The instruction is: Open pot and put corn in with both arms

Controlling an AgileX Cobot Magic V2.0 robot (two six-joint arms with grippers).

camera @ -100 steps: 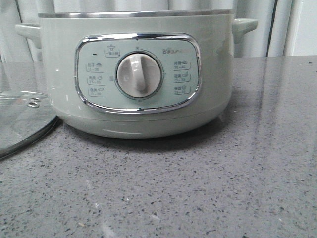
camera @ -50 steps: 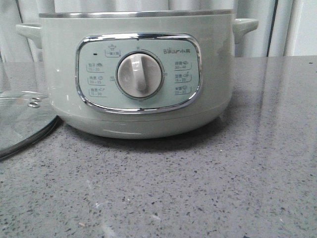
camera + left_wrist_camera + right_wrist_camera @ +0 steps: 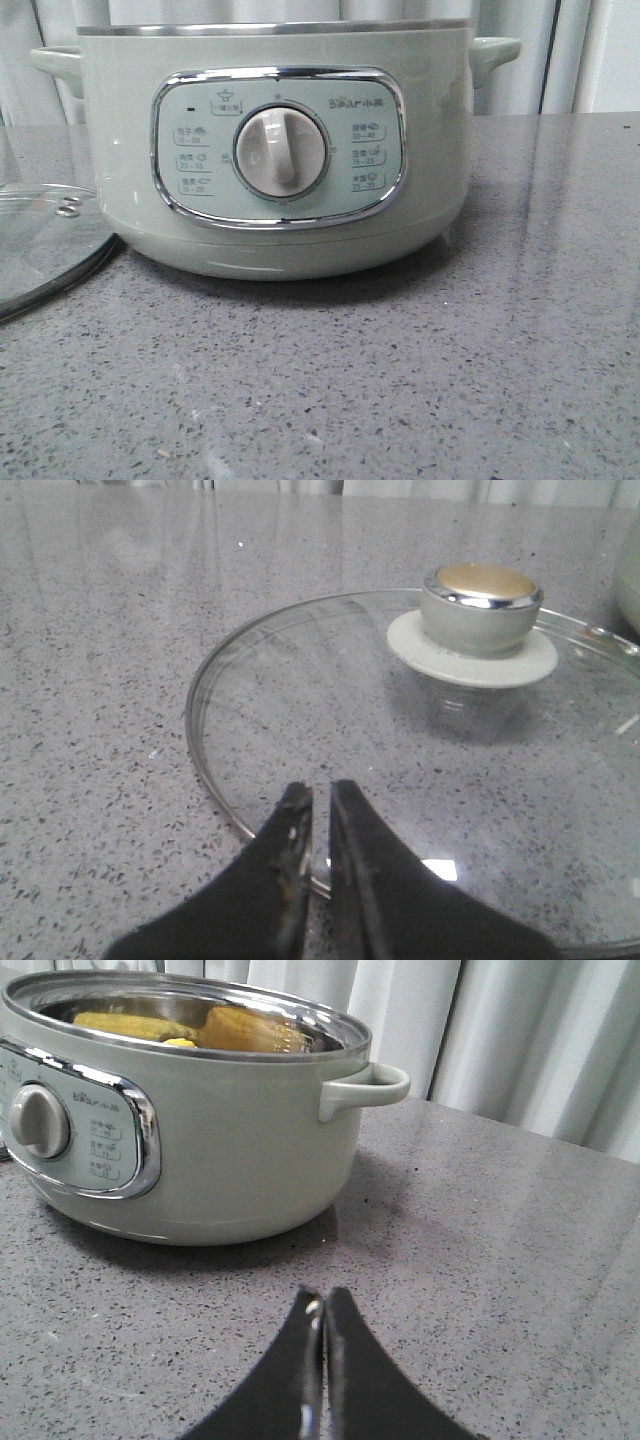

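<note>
The corn (image 3: pixel 150 1027) already lies inside the open pot (image 3: pixel 275 150), both the left gripper (image 3: pixel 318 825) and right gripper (image 3: pixel 322 1335) are closed and empty, so a careless left-arm retreat could nudge the glass lid (image 3: pixel 420 780) just beneath it.

"Bear" brand on pot (image 3: pixel 270 150) control panel (image 3: pixel 278 147), small labels unreadable

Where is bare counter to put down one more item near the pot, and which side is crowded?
The counter is bare in front of the pot and to its right, beyond the right handle. The left side is crowded: the glass lid lies flat there, its edge close against the pot's base. The right hand hangs over the bare right stretch.
</note>
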